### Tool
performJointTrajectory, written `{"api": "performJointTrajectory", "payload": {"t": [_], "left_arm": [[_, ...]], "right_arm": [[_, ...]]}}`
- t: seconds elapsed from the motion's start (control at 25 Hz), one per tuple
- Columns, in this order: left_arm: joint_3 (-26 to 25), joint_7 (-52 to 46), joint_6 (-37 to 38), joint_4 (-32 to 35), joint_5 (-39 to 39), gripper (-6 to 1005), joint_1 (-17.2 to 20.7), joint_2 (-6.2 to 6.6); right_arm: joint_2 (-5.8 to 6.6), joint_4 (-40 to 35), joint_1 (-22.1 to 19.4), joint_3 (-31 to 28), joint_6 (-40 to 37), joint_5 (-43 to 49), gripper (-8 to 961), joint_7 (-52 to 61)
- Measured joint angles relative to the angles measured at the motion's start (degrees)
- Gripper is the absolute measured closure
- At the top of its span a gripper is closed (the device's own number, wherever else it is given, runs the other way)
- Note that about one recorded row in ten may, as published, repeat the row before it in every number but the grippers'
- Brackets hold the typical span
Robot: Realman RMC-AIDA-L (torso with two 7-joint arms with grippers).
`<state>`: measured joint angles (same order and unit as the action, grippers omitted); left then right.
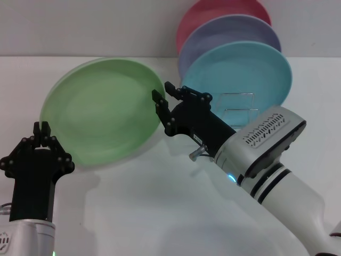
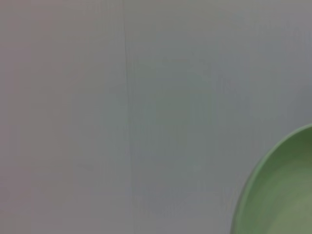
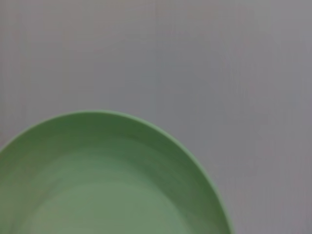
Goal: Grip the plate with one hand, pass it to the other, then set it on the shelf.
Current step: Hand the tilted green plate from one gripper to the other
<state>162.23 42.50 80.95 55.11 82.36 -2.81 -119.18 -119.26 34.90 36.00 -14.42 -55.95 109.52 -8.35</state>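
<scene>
In the head view we are seeing the light green plate (image 1: 104, 112) tilted up off the white table (image 1: 160, 208), its hollow face turned toward the camera. The right gripper (image 1: 161, 106) is reaching in from the right and closing on the plate at its right-hand rim: the black fingers (image 1: 160, 102) are still open at the rim edge, one jaw in front of it, so we are reading the jaws as not yet clamped on the plate. The left gripper (image 1: 41, 129) is standing low on the left, pointing upward, its fingertips drawn together just beside the plate's lower left rim; we cannot tell whether they are touching it.

Behind the right arm, the shelf (image 1: 237, 106) is showing as thin silver wire loops, partly hidden. A turquoise plate (image 1: 242, 72) is standing upright in it, with a lavender plate (image 1: 229, 34) and a pink plate (image 1: 213, 16) stacked behind.

The right wrist view is showing the plate (image 3: 107, 185) close up, filling the lower part; the left wrist view is catching only a slice of the plate (image 2: 282, 195) at one corner
</scene>
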Motion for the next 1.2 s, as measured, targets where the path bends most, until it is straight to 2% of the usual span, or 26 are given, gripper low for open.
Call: {"api": "performJointTrajectory", "payload": {"t": [0.2, 0.52, 1.2], "left_arm": [[0.02, -0.07, -0.07, 0.0, 0.0, 955, -0.07, 0.0], [0.02, 0.01, -0.31, 0.0, 0.0, 954, -0.17, 0.0], [0.02, 0.04, -0.35, -0.09, 0.09, 953, -0.09, 0.0]], "right_arm": [[0.0, -0.21, 0.29, -0.05, 0.6, 0.0, 606, 0.0], [0.0, -0.27, 0.53, -0.09, 0.87, 0.0, 734, 0.0], [-0.01, 0.07, 0.37, -0.08, 1.38, -0.01, 804, 0.0]]}}
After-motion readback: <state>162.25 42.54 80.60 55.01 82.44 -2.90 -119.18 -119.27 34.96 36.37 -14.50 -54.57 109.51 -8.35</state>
